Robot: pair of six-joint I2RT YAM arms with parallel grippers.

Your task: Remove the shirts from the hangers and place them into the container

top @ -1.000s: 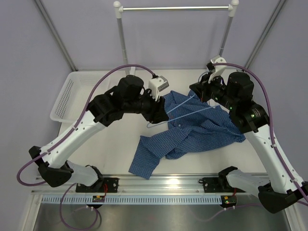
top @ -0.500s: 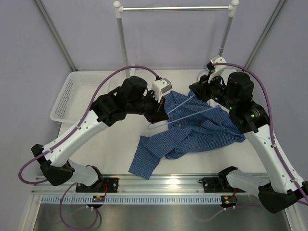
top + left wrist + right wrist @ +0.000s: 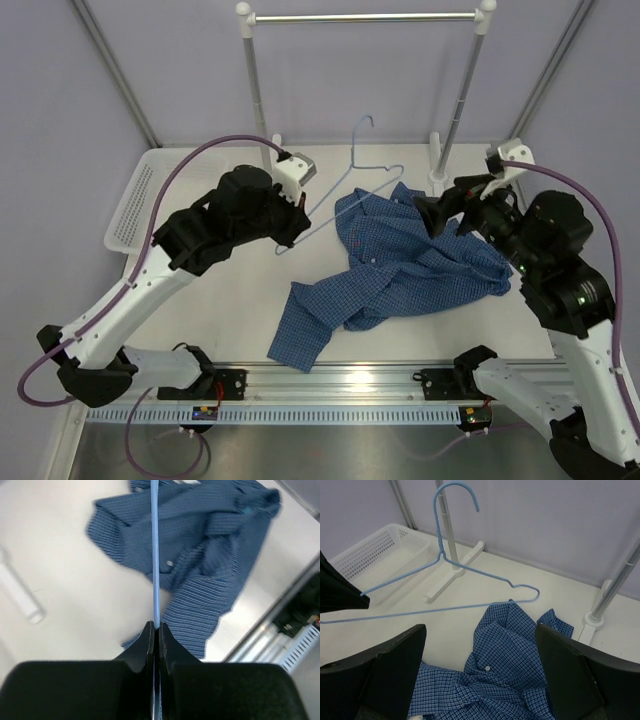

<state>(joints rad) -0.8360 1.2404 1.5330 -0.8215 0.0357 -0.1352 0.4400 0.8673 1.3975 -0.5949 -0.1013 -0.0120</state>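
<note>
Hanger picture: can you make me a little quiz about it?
1. True or false: the shirt lies on the table, off the hanger.
2. Which gripper holds the hanger? A. left B. right
3. Fill in: the right gripper is ____.
Key: 1 true; 2 A, the left gripper; 3 open.

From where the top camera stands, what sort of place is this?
Probably a robot lab cell: a left arm and right arm bolted to a metal rail, plain lilac walls, and a clothes rail on a white table.
</note>
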